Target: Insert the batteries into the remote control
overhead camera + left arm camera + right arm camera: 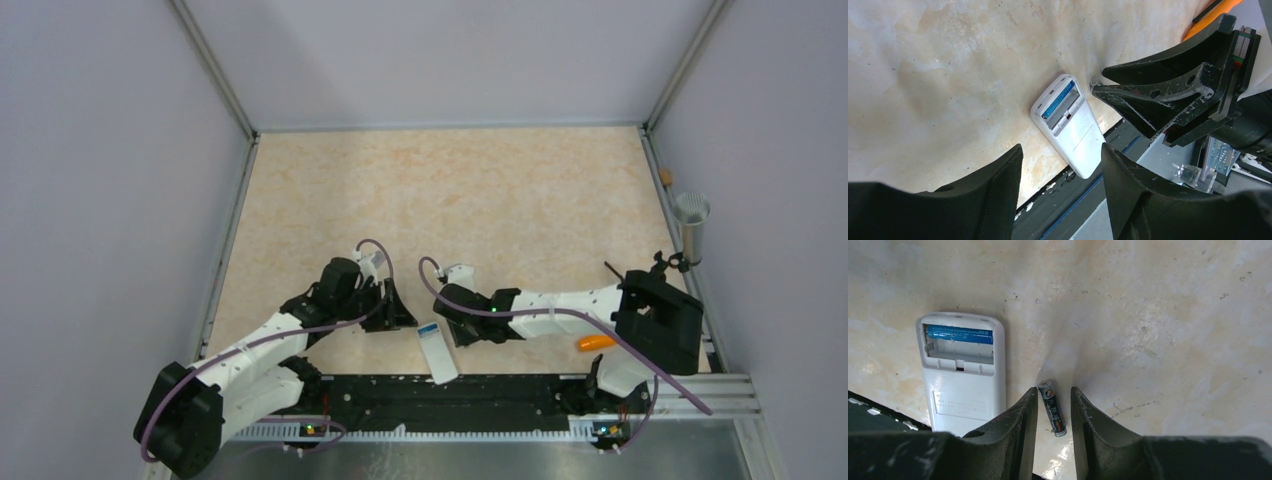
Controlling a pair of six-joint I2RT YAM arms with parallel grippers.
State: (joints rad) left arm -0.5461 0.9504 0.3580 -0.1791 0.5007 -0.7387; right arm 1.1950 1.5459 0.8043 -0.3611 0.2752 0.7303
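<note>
The white remote control [438, 354] lies back up near the table's front edge, its battery bay uncovered. The blue battery [959, 334] sits in the bay's far slot; the near slot is bare. The remote also shows in the left wrist view [1070, 127] and the right wrist view [962, 385]. The dark battery [1053, 407] lies on the table just right of the remote. My right gripper [1054, 390] is low over it, jaws narrowly open on either side, with small gaps. My left gripper [1062, 150] is open and empty just left of the remote's far end.
An orange tapered object [596, 342] lies at the front right by the right arm's base. A metal cylinder [691, 225] stands at the right edge. A black rail [480, 392] runs along the front edge under the remote's end.
</note>
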